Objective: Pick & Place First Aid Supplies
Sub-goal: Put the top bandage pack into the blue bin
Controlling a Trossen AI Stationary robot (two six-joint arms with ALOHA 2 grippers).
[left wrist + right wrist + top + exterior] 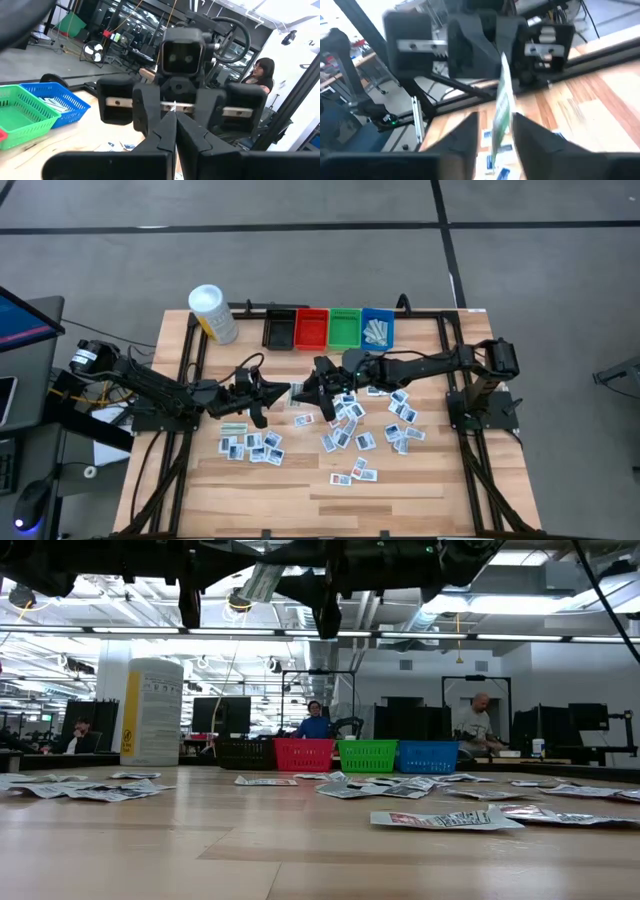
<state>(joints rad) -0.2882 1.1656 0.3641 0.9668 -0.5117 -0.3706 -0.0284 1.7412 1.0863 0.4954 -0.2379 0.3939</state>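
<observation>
Above the table's middle my two grippers face each other, both level. My left gripper [283, 392] comes from the table's left and is shut on a pale-green and white packet [503, 102]. My right gripper [495, 131] comes from the right and stands open, one finger on each side of that packet. Many more first aid packets [352, 425] lie flat on the wooden table [420, 480]. My left gripper pinches one end of the packet [173, 106] between its two fingers, which are level and come from the table's left. The packet stands on edge, lifted clear of the table, and its free end reaches toward my right gripper. My right gripper: I cannot tell whether its fingers [530, 137] touch the packet.
Black [279, 330], red [312, 329], green [345, 328] and blue [378, 328] bins stand in a row at the far edge; the blue one holds packets. A white-capped yellow bottle [212, 313] stands at the far left. Bare wood lies along the near edge.
</observation>
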